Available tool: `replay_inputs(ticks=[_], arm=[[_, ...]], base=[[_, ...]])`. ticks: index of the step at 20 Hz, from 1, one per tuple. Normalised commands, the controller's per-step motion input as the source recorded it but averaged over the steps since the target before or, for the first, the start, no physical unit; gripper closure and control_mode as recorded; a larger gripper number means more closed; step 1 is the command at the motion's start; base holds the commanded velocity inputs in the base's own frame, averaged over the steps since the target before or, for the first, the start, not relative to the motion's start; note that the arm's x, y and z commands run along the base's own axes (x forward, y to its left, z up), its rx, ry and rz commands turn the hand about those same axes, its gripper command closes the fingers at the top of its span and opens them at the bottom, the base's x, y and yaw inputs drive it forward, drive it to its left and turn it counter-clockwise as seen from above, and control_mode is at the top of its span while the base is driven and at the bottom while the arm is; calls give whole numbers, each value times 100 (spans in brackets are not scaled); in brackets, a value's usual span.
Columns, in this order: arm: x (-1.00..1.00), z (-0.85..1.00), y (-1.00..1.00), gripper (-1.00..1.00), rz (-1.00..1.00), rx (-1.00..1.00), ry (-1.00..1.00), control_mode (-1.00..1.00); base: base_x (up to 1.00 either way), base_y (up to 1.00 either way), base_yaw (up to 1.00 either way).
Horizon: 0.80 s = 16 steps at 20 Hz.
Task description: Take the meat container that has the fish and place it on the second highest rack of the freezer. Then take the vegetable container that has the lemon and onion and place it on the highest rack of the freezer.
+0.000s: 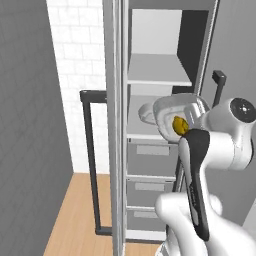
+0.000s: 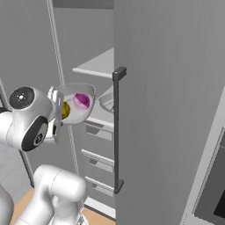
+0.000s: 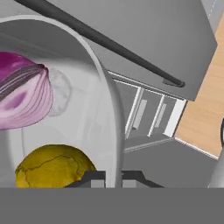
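While pinching the rim of the vegetable container [image 3: 103, 109] at bottom centre of the hand view, fingers [image 3: 94, 177] pressed nearly together. Onion [image 3: 24, 96] at left, lemon [image 3: 54, 166] below it, inside. Container raised at centre frame before open freezer [image 1: 160, 75], meat container [image 1: 145, 112] on white shelf behind.

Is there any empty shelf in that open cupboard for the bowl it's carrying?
The highest rack looks bare, walls either side. The shelf below it is crowded: the meat container sits there. The gripper holds the vegetable container with the onion and lemon in front of the freezer.
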Motion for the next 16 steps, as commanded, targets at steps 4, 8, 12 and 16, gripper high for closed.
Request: replay_inputs(ticks=[4, 8, 12, 16], arm=[[45, 76, 4, 100, 0, 0, -24, -100], [63, 63, 0, 100, 0, 5, -17, -100], [93, 42, -4, 100, -4, 5, -7, -100], [96, 26, -4, 100, -12, 23, -1, -100]], base=[[0, 0, 0], [0, 0, 0], [0, 0, 0], [0, 0, 0]])
